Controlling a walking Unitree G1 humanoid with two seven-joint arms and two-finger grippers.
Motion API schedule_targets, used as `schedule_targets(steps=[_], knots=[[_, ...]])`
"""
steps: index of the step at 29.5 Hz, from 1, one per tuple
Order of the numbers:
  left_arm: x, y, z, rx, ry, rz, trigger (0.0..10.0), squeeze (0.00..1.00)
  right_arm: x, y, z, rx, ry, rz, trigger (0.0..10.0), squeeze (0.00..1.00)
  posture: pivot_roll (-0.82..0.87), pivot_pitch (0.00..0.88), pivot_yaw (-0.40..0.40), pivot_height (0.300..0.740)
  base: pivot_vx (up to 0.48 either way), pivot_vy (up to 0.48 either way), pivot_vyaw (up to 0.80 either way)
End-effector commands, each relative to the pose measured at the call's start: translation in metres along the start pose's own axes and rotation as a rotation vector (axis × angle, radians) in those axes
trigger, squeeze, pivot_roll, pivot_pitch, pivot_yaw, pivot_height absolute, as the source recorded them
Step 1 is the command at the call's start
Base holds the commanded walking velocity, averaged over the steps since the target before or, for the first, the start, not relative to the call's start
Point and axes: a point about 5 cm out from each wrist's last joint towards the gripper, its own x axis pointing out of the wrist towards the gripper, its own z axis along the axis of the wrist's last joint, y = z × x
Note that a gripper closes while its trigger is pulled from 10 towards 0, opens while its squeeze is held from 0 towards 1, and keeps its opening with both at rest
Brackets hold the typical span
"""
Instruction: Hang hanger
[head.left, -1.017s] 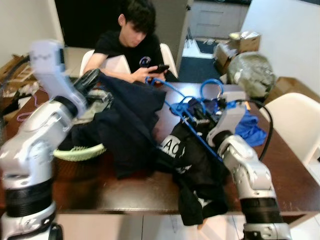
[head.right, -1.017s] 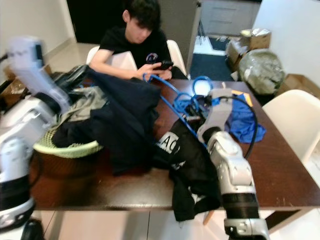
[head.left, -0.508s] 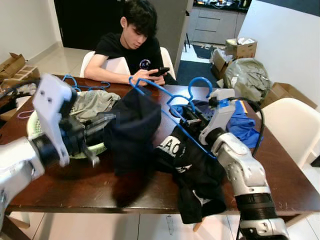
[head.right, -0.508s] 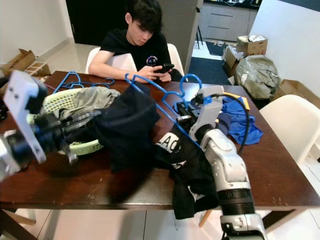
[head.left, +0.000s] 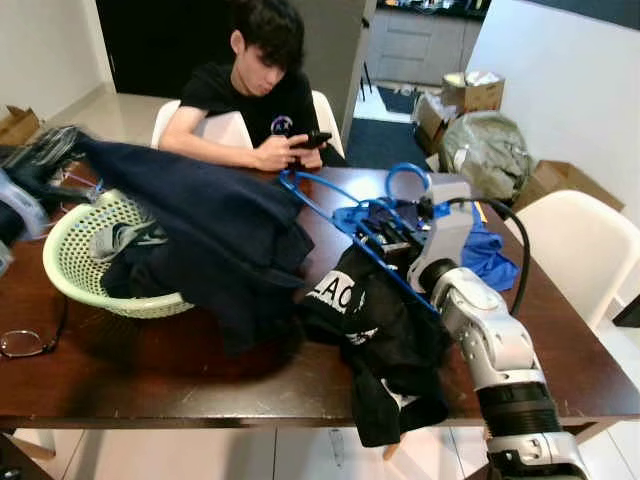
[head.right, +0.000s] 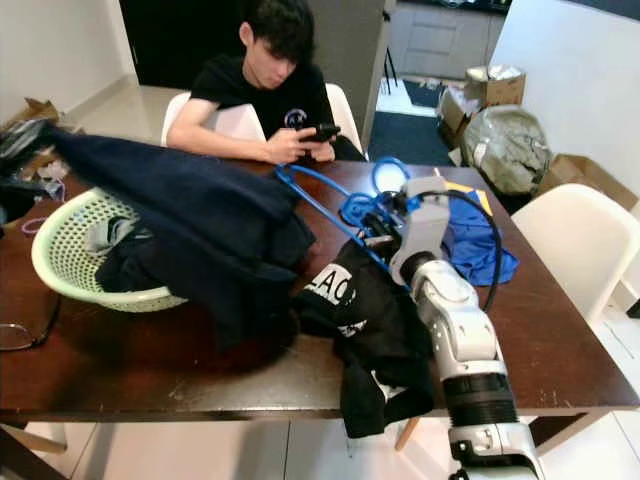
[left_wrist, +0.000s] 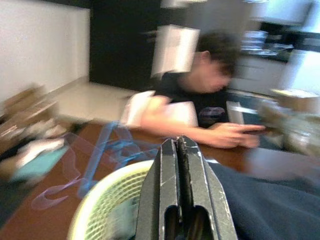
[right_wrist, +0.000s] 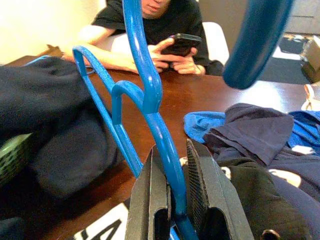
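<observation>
Our right gripper (right_wrist: 176, 192) is clamped on the blue hanger (right_wrist: 145, 100); the wrist view shows the plastic bar running up between both fingers (right_wrist: 202, 175). In the left eye view that gripper (head.left: 385, 238) sits centre-right, over the brown table (head.left: 570, 340), and the hanger (head.left: 320, 200) angles up-left from it towards the person (head.left: 255, 90) seated at the top centre holding a phone (head.left: 312, 139). Just below the gripper, a black garment with white lettering (head.left: 375, 335) spills over the table's near edge. Right of the gripper, blue clothing (head.left: 495, 255) lies heaped.

Our left gripper (left_wrist: 180, 160) has its fingers pressed together; the view is blurred, so we cannot tell whether any cloth is pinched. In the left eye view it sits at the far left edge (head.left: 35, 155), with a dark navy garment (head.left: 210, 225) stretching from it across the pale green basket (head.left: 70, 275). Glasses (head.left: 25, 343) lie on the table at lower left.
</observation>
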Motion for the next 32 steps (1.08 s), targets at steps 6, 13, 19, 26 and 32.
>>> schedule_targets(steps=[6, 13, 19, 26, 32], knots=[[0.0, 0.016, -0.019, -0.131, 0.052, 0.122, 10.0, 1.0, -0.003, -0.008, 0.002, -0.028, -0.005, -0.034, 10.0, 0.0, 0.1, 0.002, -0.096, 0.74, 0.0, 0.0, 0.0], [-0.016, -0.066, -0.041, -0.195, 0.253, -0.478, 10.0, 1.0, -0.005, -0.008, 0.001, -0.03, -0.002, -0.039, 10.0, 0.0, 0.1, 0.006, -0.096, 0.74, 0.0, 0.0, 0.0], [-0.028, -0.091, -0.034, -0.159, 0.252, -0.692, 10.0, 1.0, -0.004, -0.008, 0.0, -0.029, -0.001, -0.04, 10.0, 0.0, 0.11, 0.004, -0.097, 0.74, 0.0, 0.0, 0.0], [0.019, -0.055, -0.055, 0.315, 0.215, -0.305, 10.0, 0.0, -0.001, -0.005, -0.001, -0.023, 0.0, -0.03, 10.0, 0.0, 0.11, 0.0, -0.107, 0.74, 0.0, 0.0, 0.0], [0.042, -0.051, -0.069, 0.431, 0.193, -0.284, 10.0, 0.0, -0.002, -0.006, 0.0, -0.026, 0.001, -0.029, 10.0, 0.0, 0.09, 0.0, -0.104, 0.74, 0.0, 0.0, 0.0]])
